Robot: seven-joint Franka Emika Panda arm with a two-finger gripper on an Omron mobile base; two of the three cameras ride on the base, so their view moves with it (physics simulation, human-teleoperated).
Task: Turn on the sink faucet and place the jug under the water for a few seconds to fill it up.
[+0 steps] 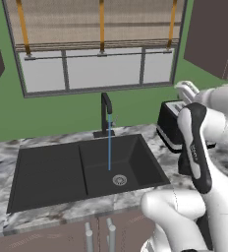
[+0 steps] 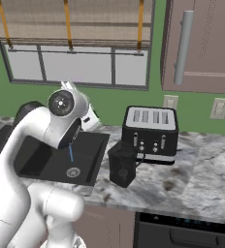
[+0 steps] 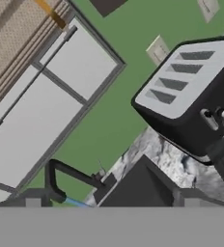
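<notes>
In the left base view the robot's white arm covers the lower right of the frame and hides the jug, cutting off most of the toaster behind it. In the right base view the arm fills the left side and blocks the faucet post; there you see just a short piece of the water below the elbow and the right part of the sink.

The jug shows plainly in the right base view, near the frame's centre: upright on the marble desk, just in front of the toaster's lower left corner and beside the sink's right rim.

The left base view gives you the whole sink faucet at centre, with the water falling straight into the right basin, near the drain.

In the hand view the tilted frame shows the faucet at lower left with a bit of blue stream at its spout, the toaster at upper right, and a dark shape cut off at the right edge that you cannot identify. The tool has its tips apart, pinching nothing.
</notes>
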